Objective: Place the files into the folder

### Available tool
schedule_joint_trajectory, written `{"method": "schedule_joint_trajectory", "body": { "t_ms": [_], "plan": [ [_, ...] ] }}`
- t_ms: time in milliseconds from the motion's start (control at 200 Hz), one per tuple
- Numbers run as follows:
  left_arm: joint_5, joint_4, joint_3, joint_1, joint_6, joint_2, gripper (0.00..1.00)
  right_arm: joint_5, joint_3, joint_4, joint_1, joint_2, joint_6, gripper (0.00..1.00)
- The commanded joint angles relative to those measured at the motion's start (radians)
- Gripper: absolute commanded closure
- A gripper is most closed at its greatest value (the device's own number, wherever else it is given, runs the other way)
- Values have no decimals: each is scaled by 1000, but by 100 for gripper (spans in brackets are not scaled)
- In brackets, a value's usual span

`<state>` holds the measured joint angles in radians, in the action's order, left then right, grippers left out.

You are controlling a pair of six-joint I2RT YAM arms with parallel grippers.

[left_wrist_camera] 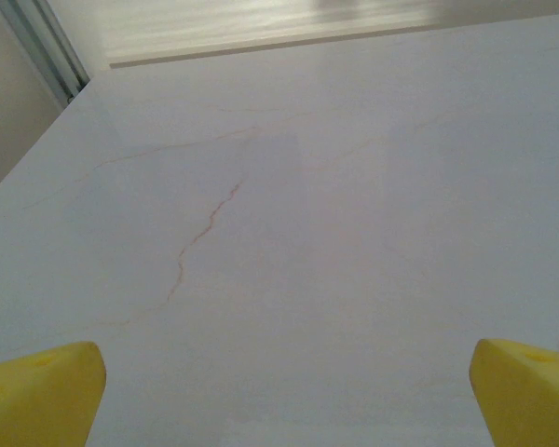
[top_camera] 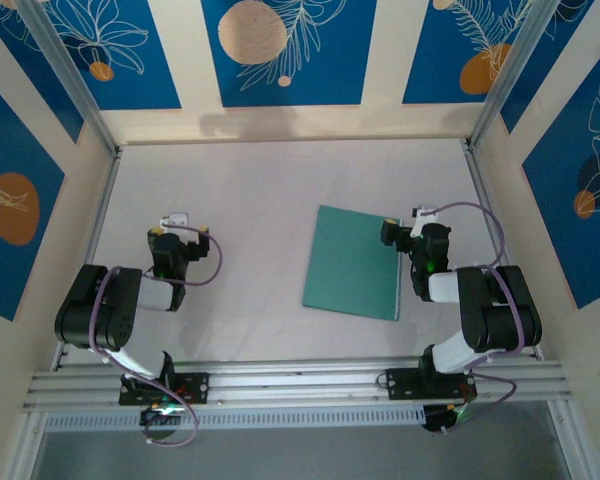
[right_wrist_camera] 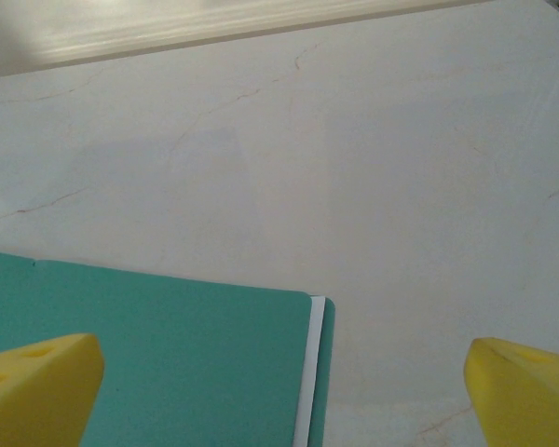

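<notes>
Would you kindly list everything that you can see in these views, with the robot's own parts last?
folder: one, teal-green, lying closed on the table, right of centre.
white sheet: one edge showing, white, between the folder's covers.
table: one, pale with faint veins, under everything.
wall panels: several, blue with orange circles, around the table.
left arm: one, black and white, near left.
right arm: one, black and white, near right.
left fingers: two, yellow, spread wide over bare table.
right fingers: two, yellow, spread wide at the folder's corner.
</notes>
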<state>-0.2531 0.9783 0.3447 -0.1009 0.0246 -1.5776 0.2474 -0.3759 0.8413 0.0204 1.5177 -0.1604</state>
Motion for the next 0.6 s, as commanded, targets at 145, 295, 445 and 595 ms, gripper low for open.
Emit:
{"method": "schedule_joint_trajectory", "body": {
  "t_ms": [145,295,445,595],
  "plan": [
    [18,2,8,10,-15,14,0,22,-16,10,7,4,21,1],
    [18,2,7,9,-17,14,0,20,-15,12,6,4,21,1],
    [19,6,5,10,-17,14,0,21,-15,11,7,4,20,1],
    [19,6,5,10,-17,14,0,20,-16,10,8,4,21,1]
  ]
}}
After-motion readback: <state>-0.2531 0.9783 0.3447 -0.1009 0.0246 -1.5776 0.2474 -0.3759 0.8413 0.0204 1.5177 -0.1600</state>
